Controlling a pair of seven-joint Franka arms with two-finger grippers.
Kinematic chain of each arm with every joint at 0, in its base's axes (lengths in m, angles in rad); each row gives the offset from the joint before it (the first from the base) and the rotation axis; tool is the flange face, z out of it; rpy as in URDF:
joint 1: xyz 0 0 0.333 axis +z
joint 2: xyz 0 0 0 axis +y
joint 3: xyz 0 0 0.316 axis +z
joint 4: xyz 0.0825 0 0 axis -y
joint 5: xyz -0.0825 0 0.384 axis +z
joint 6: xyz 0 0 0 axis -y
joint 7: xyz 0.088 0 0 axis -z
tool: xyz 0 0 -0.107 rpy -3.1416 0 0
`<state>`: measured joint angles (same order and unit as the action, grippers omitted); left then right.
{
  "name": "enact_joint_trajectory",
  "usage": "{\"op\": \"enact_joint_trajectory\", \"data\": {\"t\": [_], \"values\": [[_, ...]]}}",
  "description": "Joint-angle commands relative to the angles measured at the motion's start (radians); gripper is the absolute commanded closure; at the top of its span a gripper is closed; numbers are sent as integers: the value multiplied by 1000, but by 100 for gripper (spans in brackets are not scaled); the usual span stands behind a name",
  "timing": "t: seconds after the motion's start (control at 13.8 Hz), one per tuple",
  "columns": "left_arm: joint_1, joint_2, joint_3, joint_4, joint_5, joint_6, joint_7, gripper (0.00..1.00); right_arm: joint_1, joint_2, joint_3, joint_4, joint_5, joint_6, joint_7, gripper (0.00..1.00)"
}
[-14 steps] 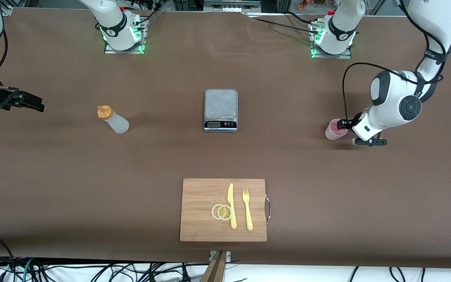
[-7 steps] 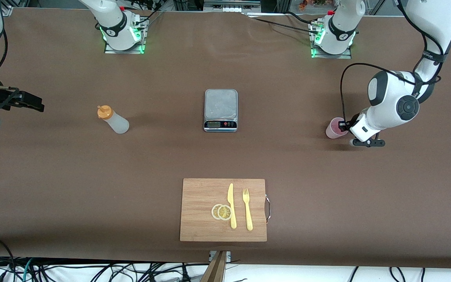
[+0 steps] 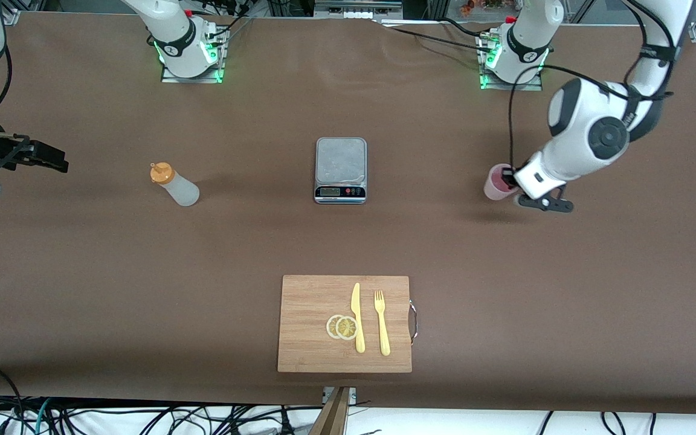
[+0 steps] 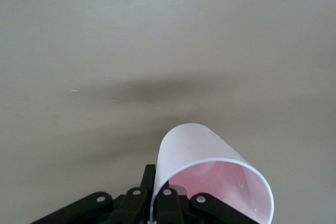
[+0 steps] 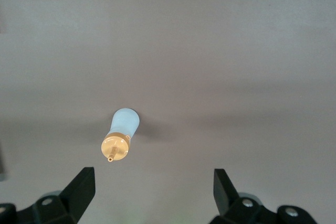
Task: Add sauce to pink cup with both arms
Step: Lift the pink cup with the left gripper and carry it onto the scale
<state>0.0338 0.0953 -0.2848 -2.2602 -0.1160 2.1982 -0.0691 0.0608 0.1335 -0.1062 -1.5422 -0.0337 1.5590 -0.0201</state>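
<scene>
Above the table (image 3: 82, 272) toward the left arm's end, our left gripper (image 3: 510, 179) pinches the pink cup (image 3: 495, 183), lifted and upright, mouth upward. Our right gripper (image 3: 52, 161) waits, fingers spread, over its own end. Beside it our squeeze bottle (image 3: 176, 185) stands upright, orange nozzle topmost.

The pale pink cup (image 3: 495, 183) is held off the surface toward the left arm's end. The whitish sauce bottle (image 3: 174, 184), orange-capped, stands upright toward the right arm's end.
</scene>
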Motion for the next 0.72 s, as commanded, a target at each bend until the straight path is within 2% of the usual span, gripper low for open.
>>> {"op": "enact_joint_trajectory", "data": {"t": [0.0, 0.29, 0.43, 0.65], "values": [[-179, -51, 24, 10, -76, -18, -174, 100, -1, 6, 0, 20, 9, -7, -4, 0], [-431, 0, 22, 117, -79, -18, -576, 100, -3, 6, 0, 22, 9, -7, -4, 0], [-536, 96, 22, 229, -80, -18, -710, 100, -3, 6, 0, 20, 9, -7, -4, 0], [-682, 306, 36, 422, -73, -6, -909, 100, -4, 6, 0, 20, 8, -7, -7, 0]]}}
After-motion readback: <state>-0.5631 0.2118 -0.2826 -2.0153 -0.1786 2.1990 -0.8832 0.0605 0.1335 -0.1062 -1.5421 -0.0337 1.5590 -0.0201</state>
